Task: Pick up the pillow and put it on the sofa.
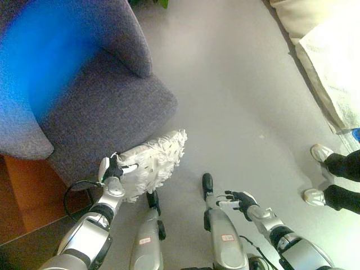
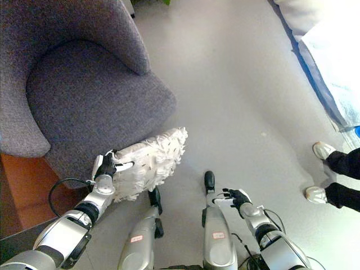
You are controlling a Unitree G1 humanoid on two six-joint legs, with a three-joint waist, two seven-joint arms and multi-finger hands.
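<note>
A white, shaggy pillow [image 1: 152, 162] hangs in the air just in front of the grey sofa chair [image 1: 95, 95], below the level of its seat edge. My left hand [image 1: 113, 168] holds the pillow's near left corner, fingers spread wide. My right hand [image 1: 239, 199] floats over the floor at the lower right with fingers spread and relaxed, holding nothing. The chair's seat [image 2: 90, 95] is bare, with a curved backrest and armrests around it.
A person's legs and white shoes [image 1: 320, 153] stand at the right edge. A pale rug or mattress [image 1: 332, 62] lies at the top right. A brown wooden floor strip [image 1: 28, 191] shows to the left of the chair.
</note>
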